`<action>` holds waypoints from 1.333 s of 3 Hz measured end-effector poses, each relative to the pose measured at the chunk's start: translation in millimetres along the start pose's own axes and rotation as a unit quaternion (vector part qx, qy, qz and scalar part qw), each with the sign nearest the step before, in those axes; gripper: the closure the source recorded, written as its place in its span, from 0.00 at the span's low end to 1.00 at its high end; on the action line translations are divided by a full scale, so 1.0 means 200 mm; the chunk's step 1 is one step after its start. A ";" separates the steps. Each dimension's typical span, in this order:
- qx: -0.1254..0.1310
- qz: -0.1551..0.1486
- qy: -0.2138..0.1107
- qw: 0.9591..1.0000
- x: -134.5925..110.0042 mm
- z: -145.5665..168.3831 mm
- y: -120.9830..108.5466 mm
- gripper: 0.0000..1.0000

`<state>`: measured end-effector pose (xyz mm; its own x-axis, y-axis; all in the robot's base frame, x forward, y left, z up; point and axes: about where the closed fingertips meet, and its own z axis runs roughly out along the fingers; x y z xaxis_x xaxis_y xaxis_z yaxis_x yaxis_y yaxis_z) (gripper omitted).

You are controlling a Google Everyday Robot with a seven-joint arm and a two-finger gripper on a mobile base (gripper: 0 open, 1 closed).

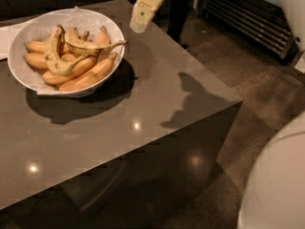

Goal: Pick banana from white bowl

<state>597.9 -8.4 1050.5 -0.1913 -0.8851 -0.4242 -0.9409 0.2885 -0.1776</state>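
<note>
The white bowl (19, 37) stands at the table's far left and holds several bananas on white paper. The banana (90, 46), slim and dull yellow with dark streaks, lies on top of the pile with its long thin stem pointing right over the rim. A curved pale yellow-green banana (53, 61) lies to its left, and plumper orange-yellow ones (90, 73) lie below. My gripper (138, 24), cream-coloured, hangs above the table just right of the bowl's far rim, apart from the bananas.
The grey-brown table (143, 109) has its right corner at the right of the view, about halfway up, with bare floor (267, 94) beyond. A dark slatted unit (248, 18) stands at the back right. White rounded robot parts (276, 185) fill the lower right.
</note>
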 end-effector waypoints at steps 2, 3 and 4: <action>-0.009 -0.001 -0.028 1.000 -0.25 0.16 -0.04 0.00; -0.004 -0.002 -0.036 0.999 -0.28 0.17 -0.06 0.00; -0.022 0.023 -0.060 0.998 -0.41 0.25 -0.03 0.00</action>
<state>632.6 81.3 1041.7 -0.2013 -0.8202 -0.5355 -0.9440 0.3084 -0.1174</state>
